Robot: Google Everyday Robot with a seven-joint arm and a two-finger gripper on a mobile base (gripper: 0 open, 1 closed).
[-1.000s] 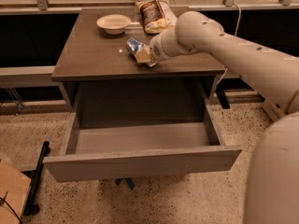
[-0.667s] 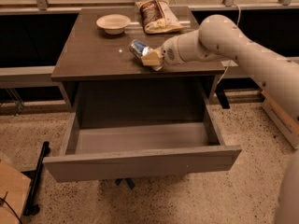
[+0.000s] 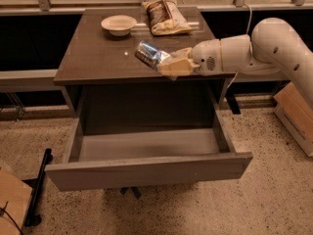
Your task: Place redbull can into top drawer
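Gripper (image 3: 168, 66) first, folks: its tan fingers sit just right of centre frame, over the front right part of the dark brown tabletop (image 3: 98, 53). We read them as closed on one end of the slim silver-and-blue metal redbull can (image 3: 149, 54), which juts up and to the left at a tilt. The can is clear of the surface. The bulky white arm (image 3: 274, 43) reaches in from the right edge.

Across the lower half of the frame, the wide shallow grey top drawer (image 3: 146, 170) stands pulled right out, light grey floor showing. At the top of the frame, a small cream bowl (image 3: 119, 23) and a brown-and-yellow crinkly snack bag (image 3: 164, 17) lie at the back of the tabletop, well apart from the action.

Now, the dangers as we judge them. That hold is on one end of smooth metal, so a quick swing could let the can pivot or slide out. The can has to come forward past the tabletop's front edge and then down, and its free end could clip that edge or the drawer's left wall. Let go too high and it may bounce or roll, and in a drawer this shallow it could hop over the front panel.
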